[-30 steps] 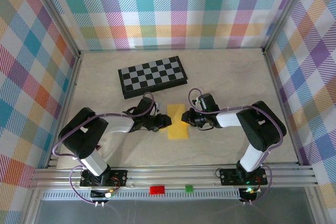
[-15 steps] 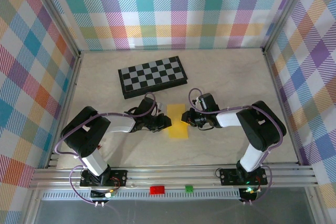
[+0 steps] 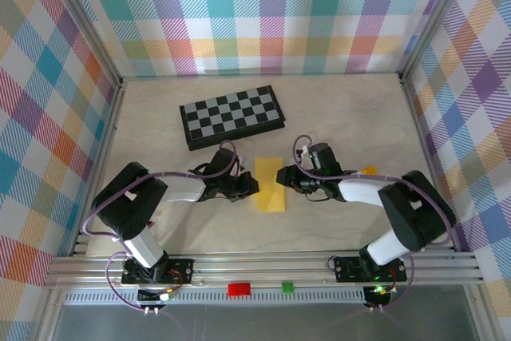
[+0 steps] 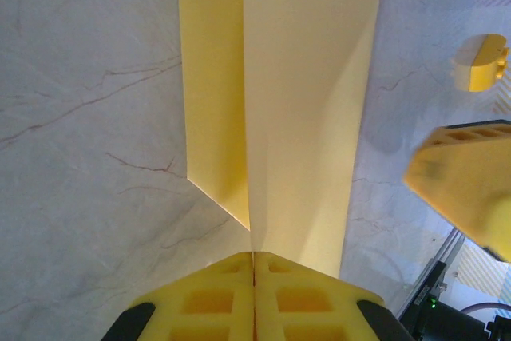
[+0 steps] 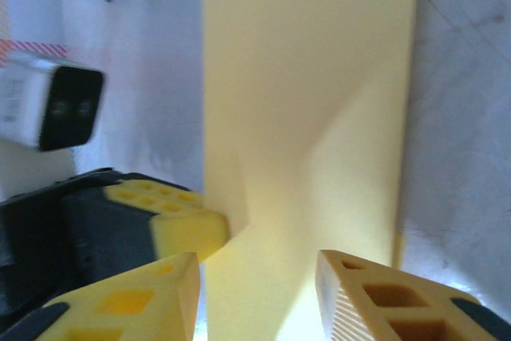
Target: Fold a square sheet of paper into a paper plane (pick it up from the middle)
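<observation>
The square sheet of paper [image 3: 269, 184] is yellow and lies folded into a narrow strip on the table between both arms. My left gripper [image 3: 251, 187] is shut on the strip's left edge; in the left wrist view the jaws [image 4: 254, 259] meet where a raised crease of the paper [image 4: 303, 109] runs in between them. My right gripper [image 3: 284, 177] stands open at the strip's right edge. In the right wrist view it [image 5: 257, 269] straddles the paper [image 5: 319, 77] without pinching it, facing the left gripper's yellow fingertip [image 5: 176, 225].
A black-and-grey chessboard [image 3: 232, 116] lies behind the paper. A small orange-yellow block [image 3: 368, 170] sits on the table behind the right forearm, also seen as the block [image 4: 481, 61] in the left wrist view. Plaid walls enclose the table.
The left gripper has shut on the paper's edge. The right gripper has opened and let go of the paper, and the right arm's elbow has swung outward to the right.
</observation>
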{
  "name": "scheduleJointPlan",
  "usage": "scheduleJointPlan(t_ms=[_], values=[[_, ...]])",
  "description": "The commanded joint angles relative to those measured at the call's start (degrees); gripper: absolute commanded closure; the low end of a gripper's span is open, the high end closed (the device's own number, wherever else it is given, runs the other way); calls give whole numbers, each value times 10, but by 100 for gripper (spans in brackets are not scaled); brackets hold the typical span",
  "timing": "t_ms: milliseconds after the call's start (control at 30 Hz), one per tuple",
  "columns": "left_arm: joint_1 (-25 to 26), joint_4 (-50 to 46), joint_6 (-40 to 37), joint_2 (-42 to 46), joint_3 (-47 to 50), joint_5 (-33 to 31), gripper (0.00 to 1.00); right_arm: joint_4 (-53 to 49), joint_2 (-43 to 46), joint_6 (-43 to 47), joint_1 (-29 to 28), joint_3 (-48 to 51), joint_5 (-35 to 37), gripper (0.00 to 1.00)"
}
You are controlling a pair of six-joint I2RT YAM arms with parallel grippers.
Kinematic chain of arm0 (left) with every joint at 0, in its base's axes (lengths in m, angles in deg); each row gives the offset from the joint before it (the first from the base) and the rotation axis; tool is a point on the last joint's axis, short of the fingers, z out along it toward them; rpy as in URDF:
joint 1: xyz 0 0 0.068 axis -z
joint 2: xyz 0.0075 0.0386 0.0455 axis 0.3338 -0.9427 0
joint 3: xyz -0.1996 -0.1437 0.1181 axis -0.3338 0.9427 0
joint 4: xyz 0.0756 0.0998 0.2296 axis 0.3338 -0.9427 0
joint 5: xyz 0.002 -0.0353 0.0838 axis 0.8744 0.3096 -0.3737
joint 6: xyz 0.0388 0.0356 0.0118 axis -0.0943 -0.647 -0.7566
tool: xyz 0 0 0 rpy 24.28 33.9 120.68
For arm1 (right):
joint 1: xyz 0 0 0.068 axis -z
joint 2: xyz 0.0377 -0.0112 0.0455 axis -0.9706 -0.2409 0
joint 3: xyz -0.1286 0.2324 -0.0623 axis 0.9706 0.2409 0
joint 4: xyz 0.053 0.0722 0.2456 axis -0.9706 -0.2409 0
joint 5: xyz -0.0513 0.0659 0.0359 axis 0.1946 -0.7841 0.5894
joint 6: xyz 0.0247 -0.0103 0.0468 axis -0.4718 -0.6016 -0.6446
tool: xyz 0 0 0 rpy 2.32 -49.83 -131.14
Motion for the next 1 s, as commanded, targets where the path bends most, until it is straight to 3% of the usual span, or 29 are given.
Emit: scheduleJointPlan(t_ms=[0, 267, 533, 967], values=[[4, -15, 5, 25, -10, -9, 92, -28, 42, 53, -8, 11, 23, 53], [3, -30, 3, 41, -12, -15, 93, -33, 100, 108, -69, 40, 74, 49], [3, -37, 1, 53, -5, -23, 93, -40, 170, 195, -145, 55, 171, 48], [0, -42, -1, 50, -13, -20, 93, -31, 203, 340, -264, 61, 303, 49]])
